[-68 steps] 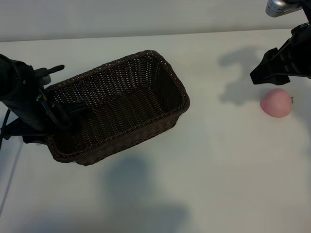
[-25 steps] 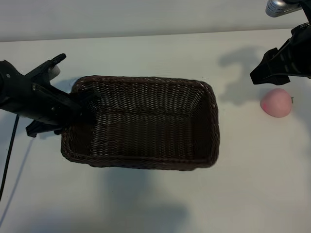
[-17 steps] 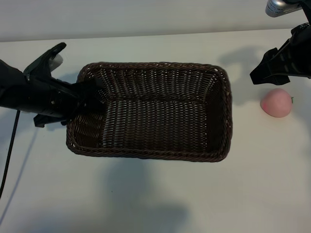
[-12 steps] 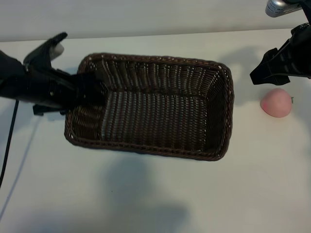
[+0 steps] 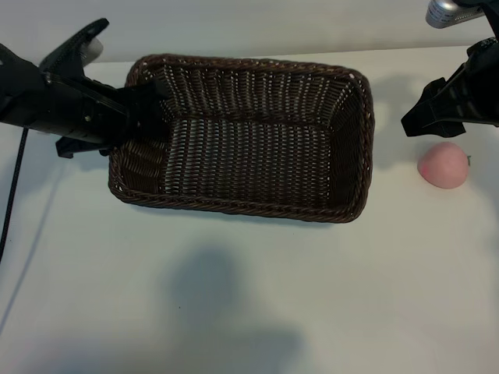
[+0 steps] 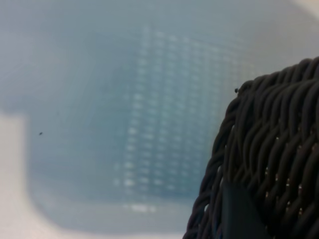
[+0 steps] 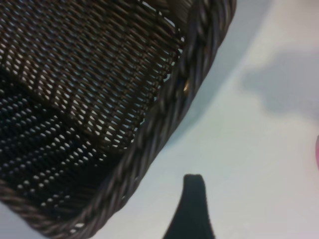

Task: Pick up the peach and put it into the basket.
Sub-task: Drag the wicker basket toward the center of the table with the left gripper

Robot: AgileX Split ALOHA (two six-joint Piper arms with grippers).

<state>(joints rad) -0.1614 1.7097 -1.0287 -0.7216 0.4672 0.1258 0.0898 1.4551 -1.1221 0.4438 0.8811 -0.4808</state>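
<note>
The basket [image 5: 234, 206], dark-brown woven wicker, is held up lengthwise above the back of the table. My left gripper [image 5: 143, 118] is shut on the rim of its left end; in the left wrist view one dark finger [image 6: 240, 215] presses against the braided rim [image 6: 269, 144]. The peach [image 5: 443, 165], pale pink and small, rests on the table to the right of the basket, clear of it. My right gripper [image 5: 433, 117] hangs open just behind and above the peach, holding nothing. Its wrist view shows one fingertip [image 7: 193, 196] over bare table beside the basket's corner [image 7: 164, 117].
The white tabletop [image 5: 257, 296] lies bare in front of the basket. A strip of table separates the basket's right end from the peach. A black cable [image 5: 14, 195] trails from the left arm at the table's left edge.
The left arm has swung the basket round and carried it toward the back of the table, nearer the peach. The right gripper and the peach have stayed put.
</note>
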